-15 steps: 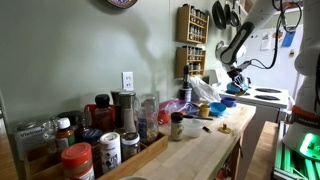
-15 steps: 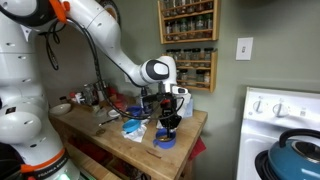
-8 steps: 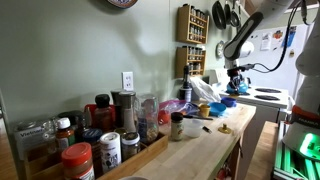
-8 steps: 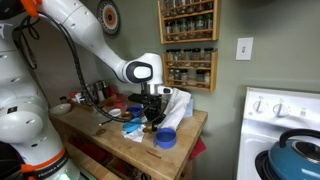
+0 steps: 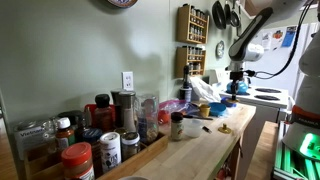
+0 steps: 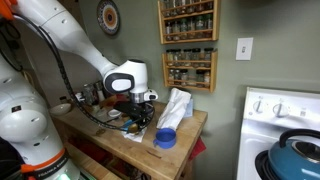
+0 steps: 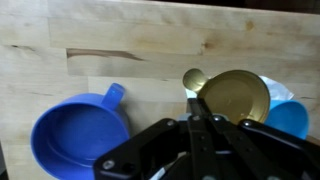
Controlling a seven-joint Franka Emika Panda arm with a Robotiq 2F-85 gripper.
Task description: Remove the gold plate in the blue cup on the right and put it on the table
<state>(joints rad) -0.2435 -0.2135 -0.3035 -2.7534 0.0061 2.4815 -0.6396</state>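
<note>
My gripper is shut on the rim of the gold plate and holds it above the wooden table. A small gold round piece shows just past the fingertips. The deep-blue cup, with a short handle, stands empty on the table to the left in the wrist view. In an exterior view the gripper hangs over the table, left of the blue cup. In an exterior view the gripper is far off, above the cup. The plate is a small gold disc in both exterior views.
A lighter blue thing and a white thing lie under the plate's right side. A white bag stands by the cup. Spice racks hang on the wall. A stove with a blue kettle stands beside the table. Jars crowd the near end.
The gripper has swung away from above the blue cup, leftwards in an exterior view, with the gold plate in it. The cup now stands uncovered.
</note>
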